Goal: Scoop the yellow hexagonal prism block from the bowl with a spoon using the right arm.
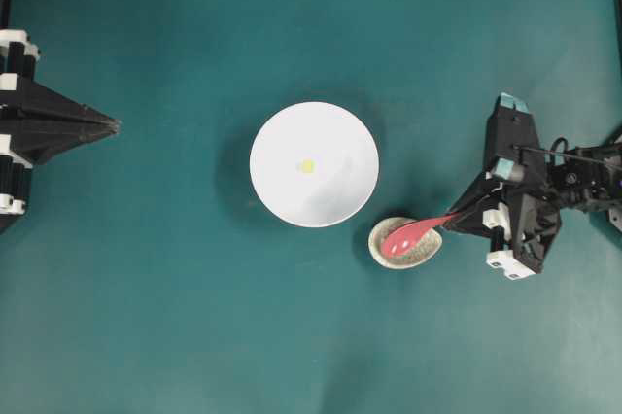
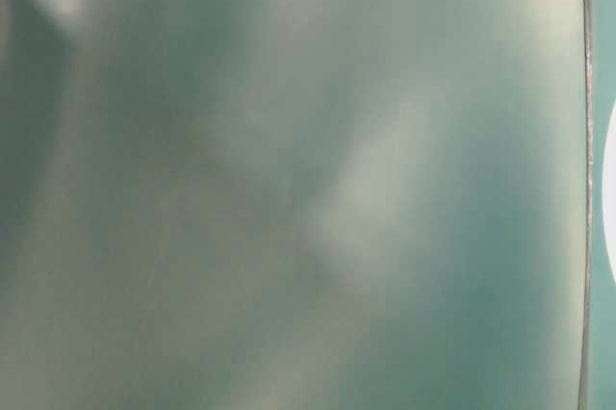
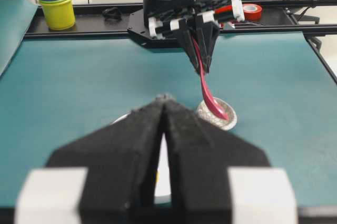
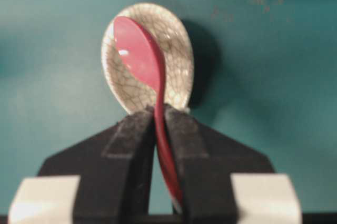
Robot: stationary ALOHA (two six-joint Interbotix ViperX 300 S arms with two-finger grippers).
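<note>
The right end effector (image 4: 160,129) pinches the red spoon (image 1: 413,232) by its handle, scoop over the speckled spoon rest (image 1: 406,243). The yellow block (image 1: 307,166) sits inside the white bowl (image 1: 335,127). The left end effector (image 1: 114,125) is closed on nothing

Left gripper (image 1: 115,124): matte black, two flat wedge-shaped fingers (image 3: 134,140) tapering to a point, rough-textured faces, white blocks at the base. Right gripper (image 1: 457,217): black body, same wedge fingers (image 4: 131,145), white end blocks, teal-capped part on top, thin black cables trailing behind.
</note>
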